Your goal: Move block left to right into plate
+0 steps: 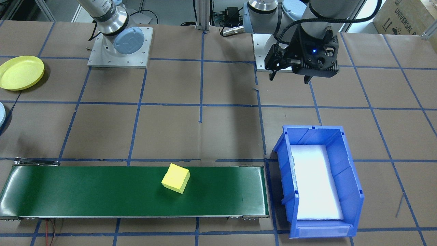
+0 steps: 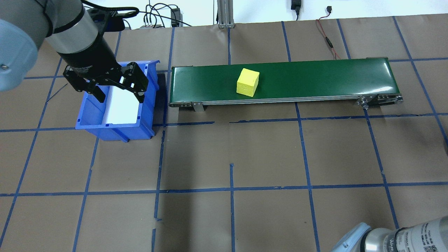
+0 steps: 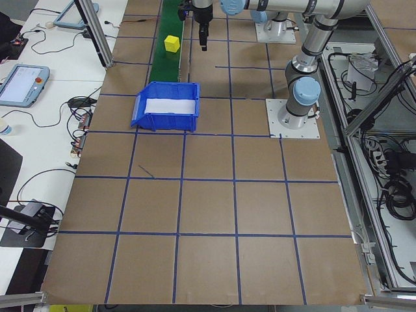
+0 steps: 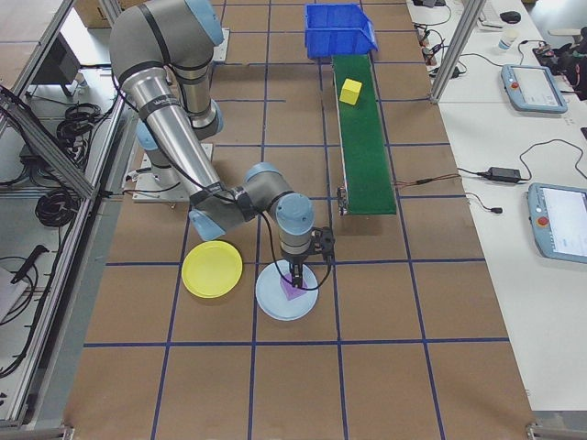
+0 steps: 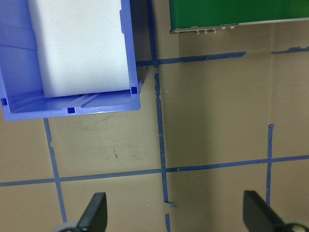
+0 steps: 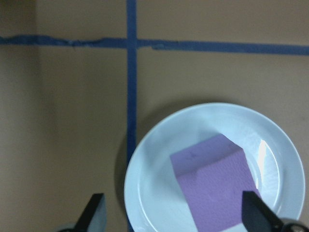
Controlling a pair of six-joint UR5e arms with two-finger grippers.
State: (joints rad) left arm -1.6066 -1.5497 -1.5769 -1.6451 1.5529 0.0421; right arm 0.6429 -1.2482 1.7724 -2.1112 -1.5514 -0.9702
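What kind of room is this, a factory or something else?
Most likely a robotics research lab, not a factory. A short green conveyor belt carries a single yellow foam block, the brown table is gridded with blue tape, and benches alongside hold handheld control tablets and loose cables.

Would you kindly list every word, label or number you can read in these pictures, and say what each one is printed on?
"UNIVERSAL R": on the cardboard box at the front-facing view's top right corner; the rest is cut off.
Lettering on the right arm's wrist band, overhead view: too blurred to read.
Screens of the teach pendants on the side table: too small to read.
Nothing else legible.
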